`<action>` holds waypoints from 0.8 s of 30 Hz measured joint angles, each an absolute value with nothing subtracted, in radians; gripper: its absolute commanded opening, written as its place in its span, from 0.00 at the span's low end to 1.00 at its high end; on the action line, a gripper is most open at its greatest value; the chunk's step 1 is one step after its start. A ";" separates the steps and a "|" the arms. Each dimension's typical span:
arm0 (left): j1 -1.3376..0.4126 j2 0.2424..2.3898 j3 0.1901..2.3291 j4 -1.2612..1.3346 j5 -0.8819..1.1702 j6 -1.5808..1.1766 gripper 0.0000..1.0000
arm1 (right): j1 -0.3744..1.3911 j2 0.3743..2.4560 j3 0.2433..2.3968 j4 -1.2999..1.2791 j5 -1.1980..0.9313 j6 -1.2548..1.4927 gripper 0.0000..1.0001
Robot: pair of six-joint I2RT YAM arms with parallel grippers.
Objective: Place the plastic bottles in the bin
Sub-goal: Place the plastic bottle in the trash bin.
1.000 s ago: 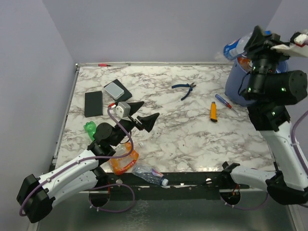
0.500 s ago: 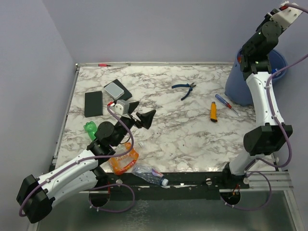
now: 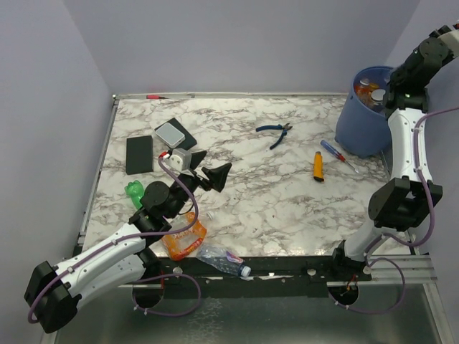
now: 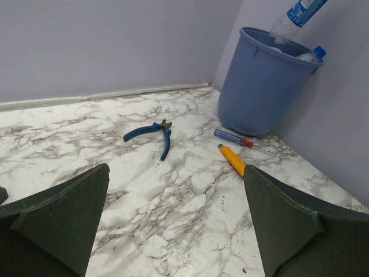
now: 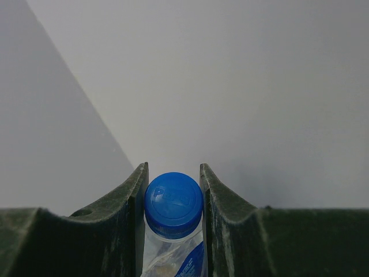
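My right gripper [image 5: 173,172] is shut on the neck of a clear plastic bottle [image 5: 173,203] with a blue cap and blue label. In the left wrist view this bottle [image 4: 298,14] hangs above the blue bin [image 4: 264,92]. The bin [image 3: 358,122] stands at the table's far right with bottles [image 3: 371,90] inside. A green bottle [image 3: 134,192], an orange-tinted one [image 3: 185,241] and a clear blue-labelled one [image 3: 224,259] lie near the front left. My left gripper [image 3: 216,174] hovers open and empty beside them, its jaws [image 4: 176,170] wide apart over bare marble.
Blue-handled pliers [image 3: 274,132] lie mid-table. A screwdriver [image 3: 337,153] and an orange-handled tool [image 3: 318,166] lie left of the bin. A flat black slab [image 3: 139,154] and a grey-topped box [image 3: 173,134] sit at the back left. Walls close in on three sides.
The right arm has swung from in front of the bin down and out to the top right with the bottle in it, uncovering the bin. The left arm has barely moved.
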State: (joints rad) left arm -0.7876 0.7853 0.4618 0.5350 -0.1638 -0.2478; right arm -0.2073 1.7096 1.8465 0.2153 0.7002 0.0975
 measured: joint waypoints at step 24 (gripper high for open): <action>-0.788 0.802 0.464 0.533 -0.162 -0.255 0.99 | -0.217 1.723 1.734 0.180 0.425 0.238 0.00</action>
